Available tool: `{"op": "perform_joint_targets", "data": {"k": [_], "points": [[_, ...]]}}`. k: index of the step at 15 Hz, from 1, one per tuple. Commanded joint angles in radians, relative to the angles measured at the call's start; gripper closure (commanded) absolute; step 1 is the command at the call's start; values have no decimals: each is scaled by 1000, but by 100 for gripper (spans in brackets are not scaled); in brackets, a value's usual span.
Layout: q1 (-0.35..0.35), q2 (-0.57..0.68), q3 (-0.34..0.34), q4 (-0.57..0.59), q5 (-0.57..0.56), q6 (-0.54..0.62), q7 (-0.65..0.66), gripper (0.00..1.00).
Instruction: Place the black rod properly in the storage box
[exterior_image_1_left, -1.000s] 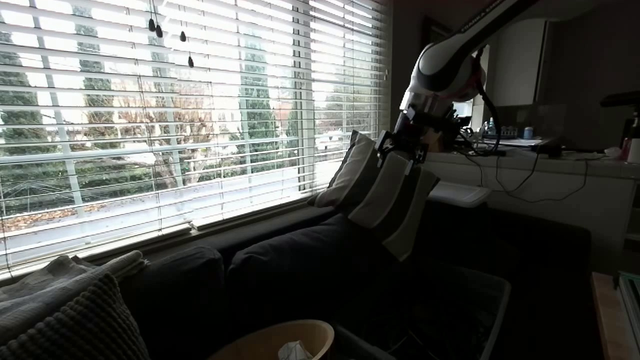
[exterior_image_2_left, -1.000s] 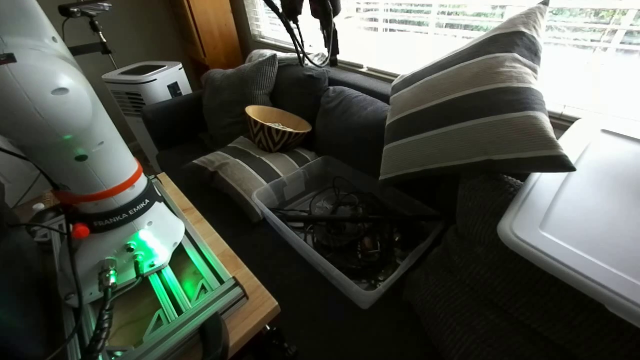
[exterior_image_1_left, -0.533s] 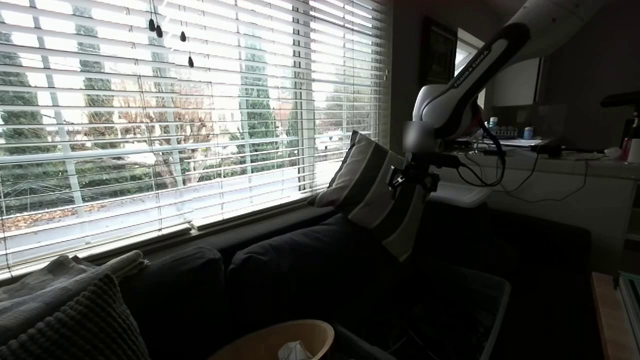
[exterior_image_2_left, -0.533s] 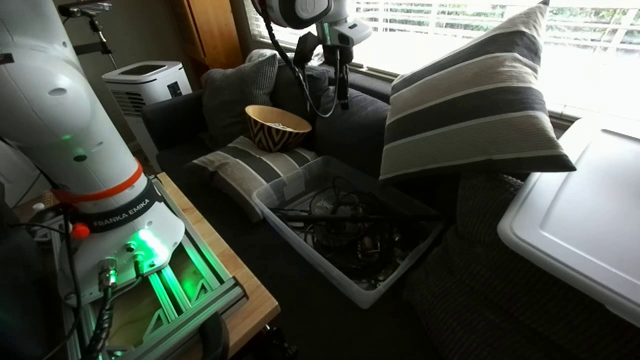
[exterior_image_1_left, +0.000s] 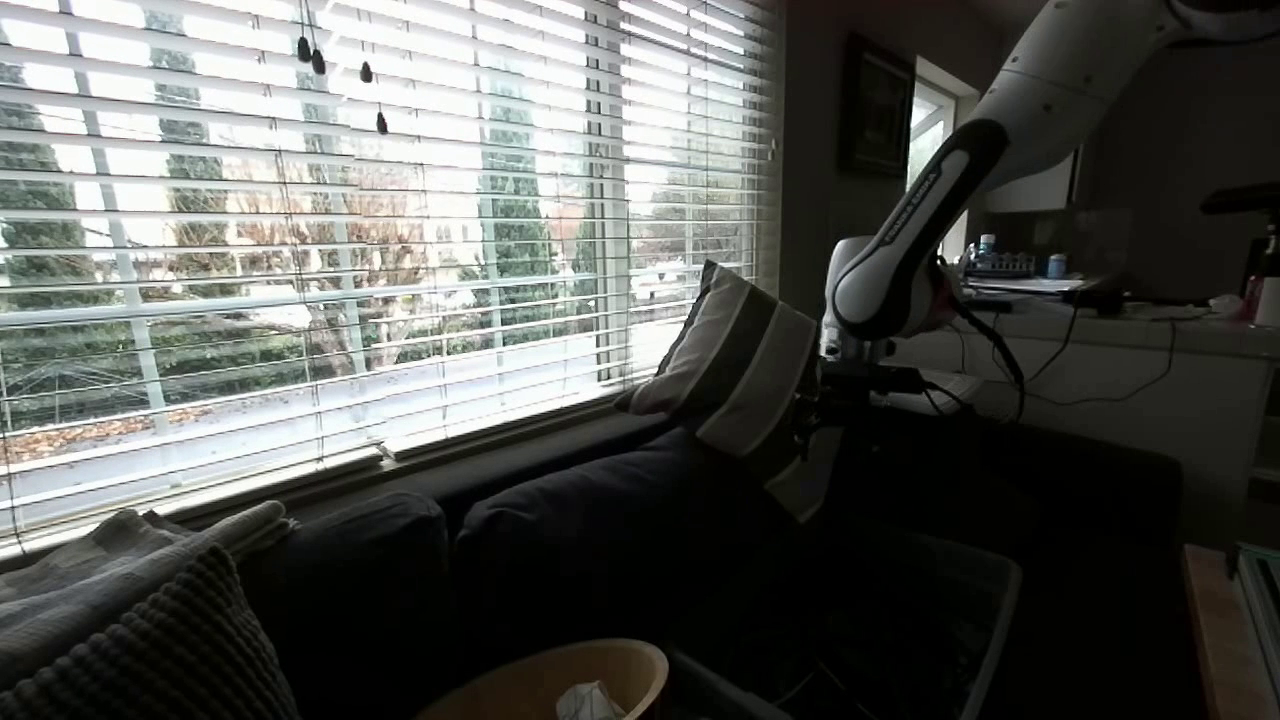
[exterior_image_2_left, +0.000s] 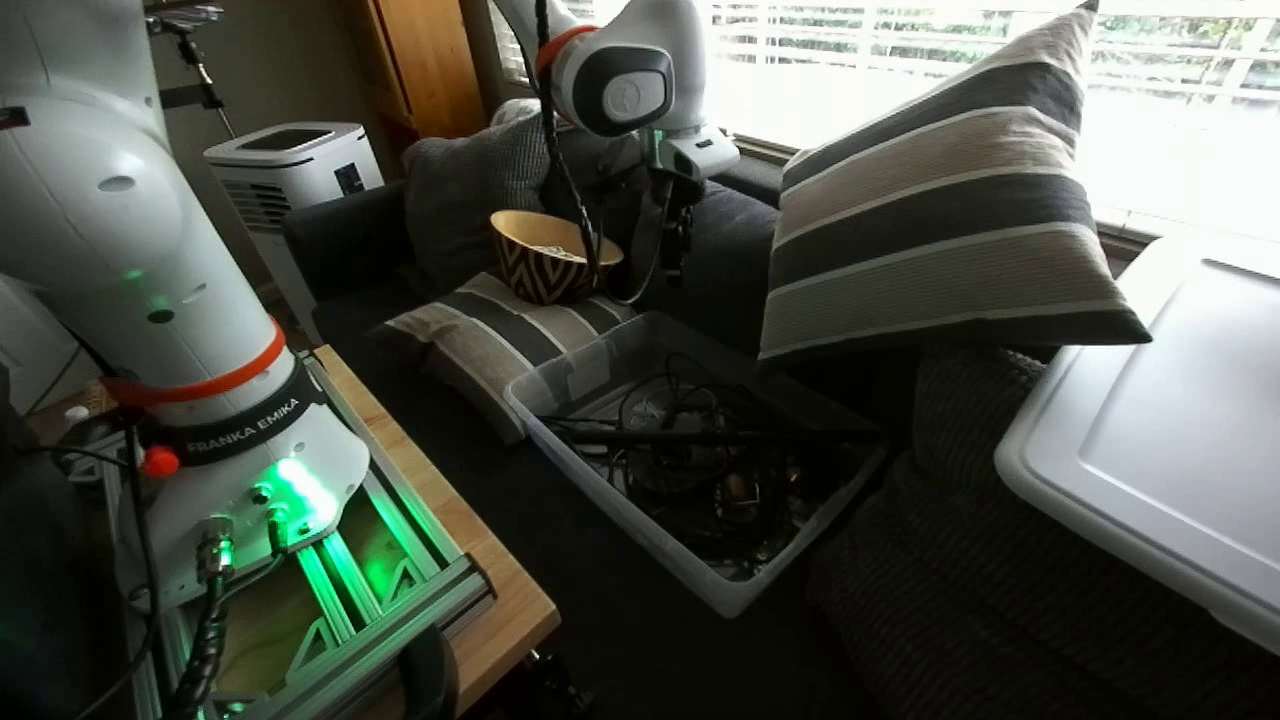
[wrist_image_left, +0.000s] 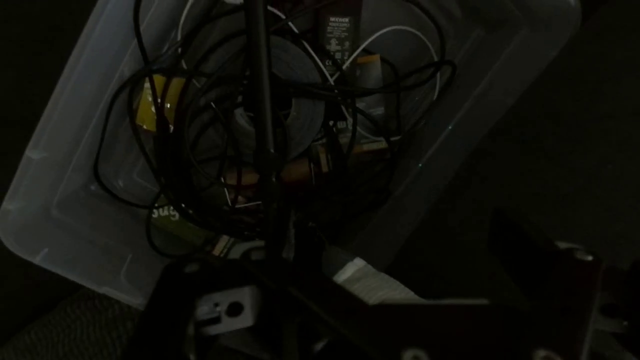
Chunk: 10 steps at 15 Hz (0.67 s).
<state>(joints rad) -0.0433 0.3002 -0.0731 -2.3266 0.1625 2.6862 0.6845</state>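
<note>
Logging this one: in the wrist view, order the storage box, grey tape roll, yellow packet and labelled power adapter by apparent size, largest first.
1. Storage box, cut off by the frame
2. Grey tape roll, partly behind the black rod
3. Yellow packet and labelled power adapter: too alike to rank

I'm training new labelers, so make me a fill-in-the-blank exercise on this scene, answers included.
The storage box stands ____ (open or covered).
In the wrist view, the black rod lies ____ (over or under) the grey ring.
The light on the robot base glows ____.
The band around that base reads FRANKA ____.

Missing words: open; over; green; EMIKA.
</note>
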Motion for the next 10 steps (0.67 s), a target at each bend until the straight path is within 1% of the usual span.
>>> {"op": "perform_joint_targets", "data": {"k": [1, 3, 4, 5, 6, 10], "points": [[-11, 112, -9, 28, 81, 63, -32, 0], [-28, 161, -11, 39, 109, 90, -64, 0], [-38, 187, -21, 46, 107, 102, -91, 0], [-28, 201, -41, 60, 101, 91, -77, 0], [-5, 151, -41, 26, 100, 76, -64, 0], [-13, 193, -58, 55, 100, 76, -74, 0]]}}
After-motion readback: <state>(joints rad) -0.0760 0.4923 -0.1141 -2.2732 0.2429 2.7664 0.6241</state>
